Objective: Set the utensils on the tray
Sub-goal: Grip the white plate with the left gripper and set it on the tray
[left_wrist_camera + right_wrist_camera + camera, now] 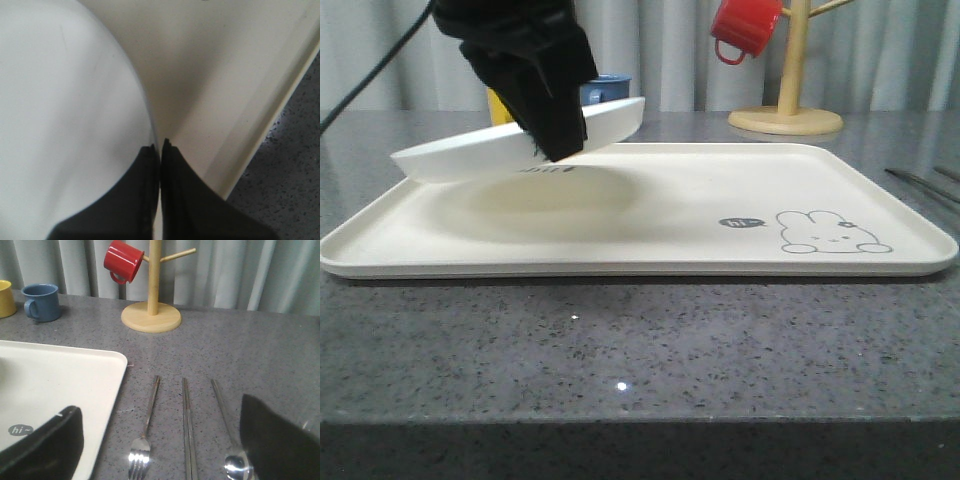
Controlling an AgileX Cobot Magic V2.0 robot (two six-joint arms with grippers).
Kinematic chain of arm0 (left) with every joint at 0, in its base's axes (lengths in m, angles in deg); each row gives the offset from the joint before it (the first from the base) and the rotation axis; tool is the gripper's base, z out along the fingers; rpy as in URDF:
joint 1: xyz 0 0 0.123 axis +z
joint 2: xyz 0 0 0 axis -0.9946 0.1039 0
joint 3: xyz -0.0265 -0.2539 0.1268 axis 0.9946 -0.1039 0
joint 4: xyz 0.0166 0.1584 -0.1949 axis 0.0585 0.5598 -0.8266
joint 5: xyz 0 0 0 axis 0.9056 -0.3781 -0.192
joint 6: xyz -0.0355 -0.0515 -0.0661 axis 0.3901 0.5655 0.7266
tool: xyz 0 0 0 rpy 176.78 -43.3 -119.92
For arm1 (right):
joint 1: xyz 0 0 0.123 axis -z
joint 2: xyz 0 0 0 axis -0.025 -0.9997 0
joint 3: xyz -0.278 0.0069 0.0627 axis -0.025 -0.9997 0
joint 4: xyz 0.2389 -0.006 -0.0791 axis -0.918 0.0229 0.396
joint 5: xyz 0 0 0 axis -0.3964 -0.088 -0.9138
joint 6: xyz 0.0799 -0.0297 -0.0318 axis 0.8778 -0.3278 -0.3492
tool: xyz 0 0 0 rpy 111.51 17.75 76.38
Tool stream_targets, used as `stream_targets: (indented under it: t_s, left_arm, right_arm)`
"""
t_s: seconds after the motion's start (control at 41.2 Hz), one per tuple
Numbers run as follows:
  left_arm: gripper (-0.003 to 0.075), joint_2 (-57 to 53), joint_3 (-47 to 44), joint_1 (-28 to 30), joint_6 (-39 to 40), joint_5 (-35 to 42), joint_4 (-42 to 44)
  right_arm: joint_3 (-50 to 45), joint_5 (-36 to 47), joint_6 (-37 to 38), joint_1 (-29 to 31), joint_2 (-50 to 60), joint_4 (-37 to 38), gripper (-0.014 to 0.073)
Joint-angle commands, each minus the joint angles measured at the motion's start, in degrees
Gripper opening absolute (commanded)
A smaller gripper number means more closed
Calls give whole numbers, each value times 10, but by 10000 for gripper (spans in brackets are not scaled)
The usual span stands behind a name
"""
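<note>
Front view | left tool (558,135) pinches plate (480,150) rim; tilted above tray (720,215)

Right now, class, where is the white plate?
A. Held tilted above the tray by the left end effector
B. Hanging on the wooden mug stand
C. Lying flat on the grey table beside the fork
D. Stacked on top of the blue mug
A: in the front view the left end effector is shut on the rim of the plate, which hangs tilted above the tray.
</note>
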Motion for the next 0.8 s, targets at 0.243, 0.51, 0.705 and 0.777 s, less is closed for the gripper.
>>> stream_targets:
  t_s: [0.243,0.51,0.705,0.777]
  left_arm:
    - [53,38,19,-1,8,-23,-15]
    - [346,20,40,2,42,-13,-17]
    - [245,-46,37,41,50,-7,-17]
    - [190,-78,31,77,50,-8,-17]
  right_arm:
    - [20,42,-4,3,-7,-2,655]
    - [20,42,-4,3,-7,-2,655]
    - [20,42,-4,3,-7,-2,655]
    - [20,42,-4,3,-7,-2,655]
